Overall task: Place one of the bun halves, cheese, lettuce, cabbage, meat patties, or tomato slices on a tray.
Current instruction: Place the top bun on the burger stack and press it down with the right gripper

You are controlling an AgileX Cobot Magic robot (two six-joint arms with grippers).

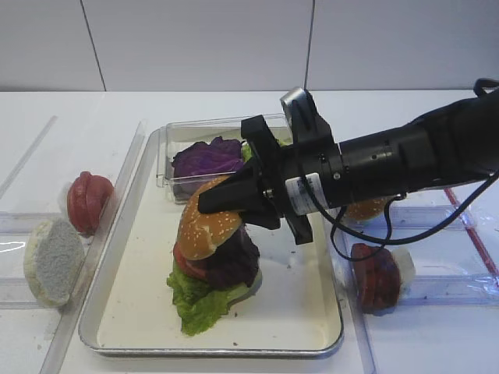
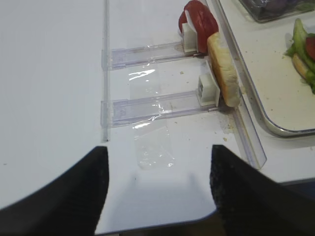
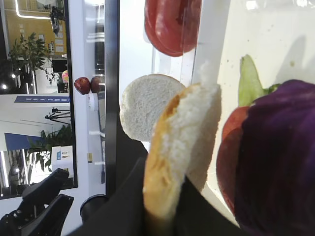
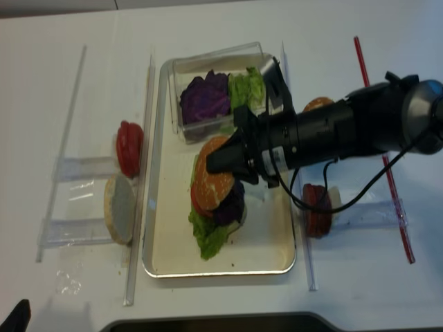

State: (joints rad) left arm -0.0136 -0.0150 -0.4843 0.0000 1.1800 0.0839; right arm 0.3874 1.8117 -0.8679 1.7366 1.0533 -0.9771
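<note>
Item: golden-brown sesame-seeded domed bun top (image 1: 209, 226), light, soft and crushable, pinched at its upper edge in my closed right gripper (image 1: 209, 204), tilted against the stack's purple cabbage leaves (image 1: 234, 261) over the silver-rimmed metal tray (image 1: 312, 352).

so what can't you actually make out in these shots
- Stack's bottom layer: in the high view the lettuce and sesame bun top cover whatever lies lowest on the tray.
- Right gripper jaws: in the right wrist view the held bun blocks them.
- Left gripper: the left wrist view's bottom edge cuts its dark fingers off.
- Clear box contents: the right arm hides part of the green lettuce beside the purple cabbage.
</note>
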